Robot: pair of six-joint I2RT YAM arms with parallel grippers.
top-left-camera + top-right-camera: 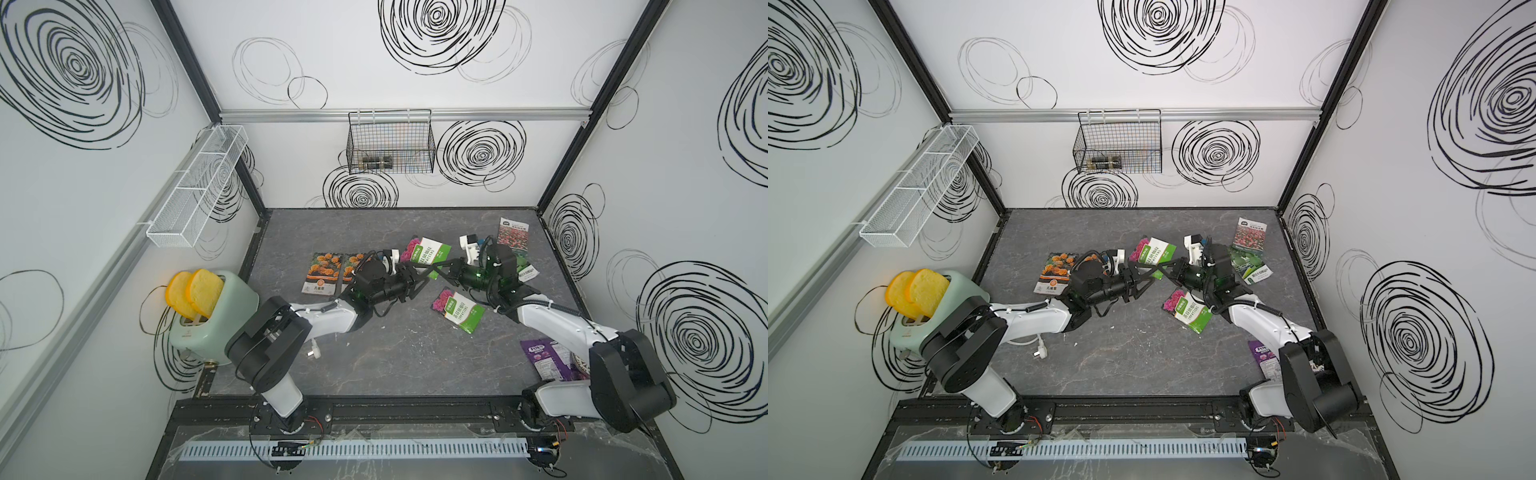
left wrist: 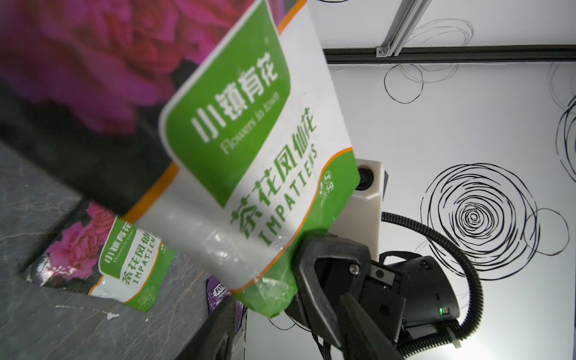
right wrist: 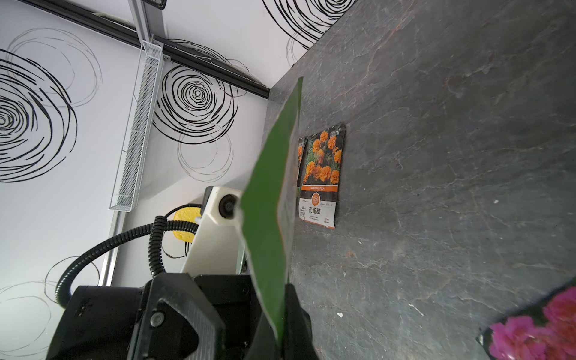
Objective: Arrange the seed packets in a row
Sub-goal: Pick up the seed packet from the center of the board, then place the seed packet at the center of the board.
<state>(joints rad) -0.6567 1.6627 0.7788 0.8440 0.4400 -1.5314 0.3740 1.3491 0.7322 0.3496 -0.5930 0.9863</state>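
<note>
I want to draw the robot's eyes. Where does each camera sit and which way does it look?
Top views: high above the arm bases, looking down at the table; both arms show, left hand and right hand.
Left wrist: on the left arm, looking at the pink-flower packet pinched by the right hand; both own fingers show.
Right wrist: on the right arm, looking past its shut hand at the orange-flower packets.
Shared: both wrist views show that packet.

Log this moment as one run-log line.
right pincer: shut on raised impatiens packet | left pincer: open near it | orange-flower packets: side by side, flat
</note>
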